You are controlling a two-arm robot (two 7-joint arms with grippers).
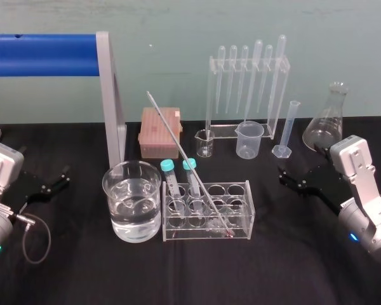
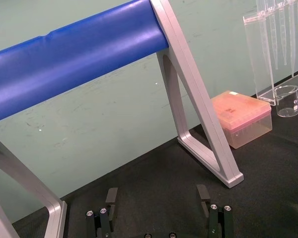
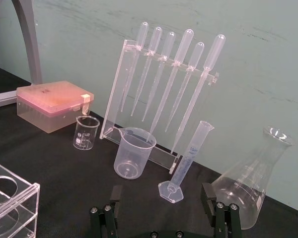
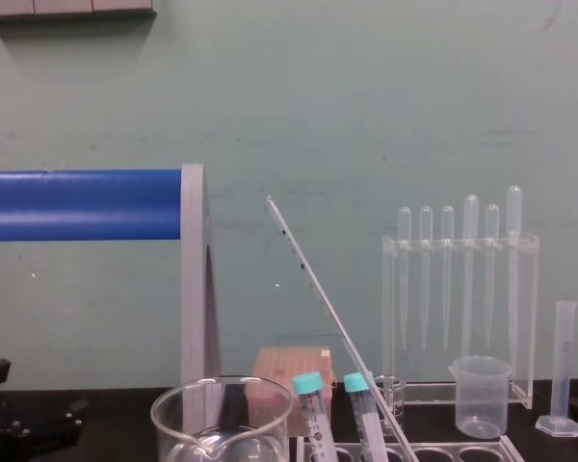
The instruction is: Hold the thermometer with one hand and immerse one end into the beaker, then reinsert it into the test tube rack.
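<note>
Beaker (image 1: 132,200) and rack (image 1: 240,206) on table (image 1: 273,267)

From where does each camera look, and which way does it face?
Head view: high, looking down on the test tube rack and beaker; left end effector and right end effector flank them.
Chest view: low, looking forward past the beaker; left end effector lower left.
Left wrist view: facing the blue bar; its open fingers show.
Right wrist view: facing the pipette stand; its open fingers show.
Head and chest views share the leaning thermometer.

Clear glass and plastic on matt black cloth
The beaker (image 1: 131,200) and thermometer (image 1: 178,144) are glossy glass, the test tube rack (image 1: 206,213) clear smooth plastic; the desk (image 1: 292,267) wears matt black cloth.
</note>
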